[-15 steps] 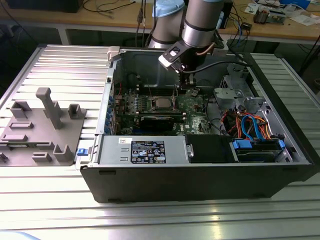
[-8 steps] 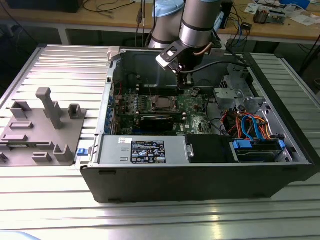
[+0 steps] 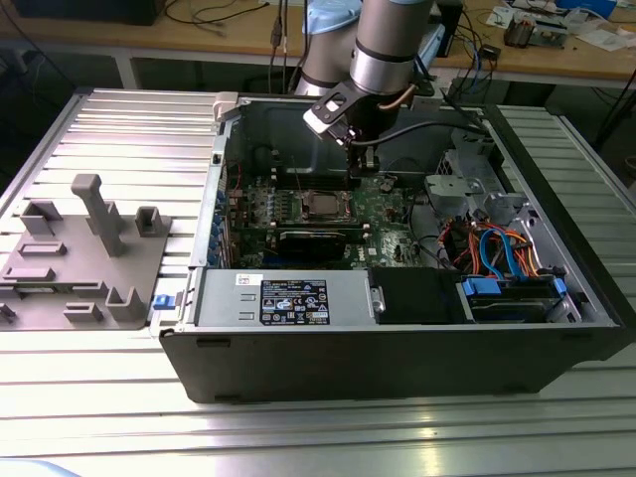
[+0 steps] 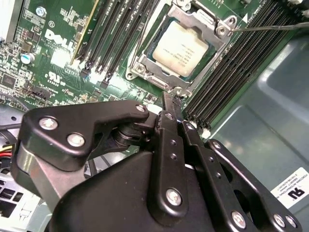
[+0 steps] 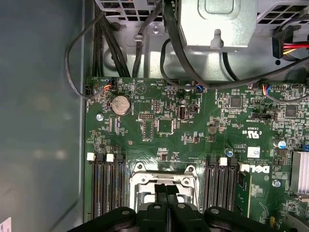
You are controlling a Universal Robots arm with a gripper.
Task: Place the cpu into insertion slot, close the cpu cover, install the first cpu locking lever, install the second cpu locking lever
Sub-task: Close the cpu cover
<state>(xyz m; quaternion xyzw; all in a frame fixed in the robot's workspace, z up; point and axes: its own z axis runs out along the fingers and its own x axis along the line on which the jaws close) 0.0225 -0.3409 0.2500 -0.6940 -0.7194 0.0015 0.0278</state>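
Can see the cpu [image 4: 181,48] lying flat in the insertion slot [image 4: 136,70] of the green motherboard [image 5: 159,125], with the cpu cover [image 4: 203,19] folded down around it in the second wrist view. So, judging the first two steps as done. Hanging just beside the slot's edge, fingers pressed together and gripping nothing visible: the gripper [image 4: 170,99]. Can make out one thin locking lever [image 4: 270,27] sticking out sideways from a slot corner, probably not latched yet; cannot tell about the other one
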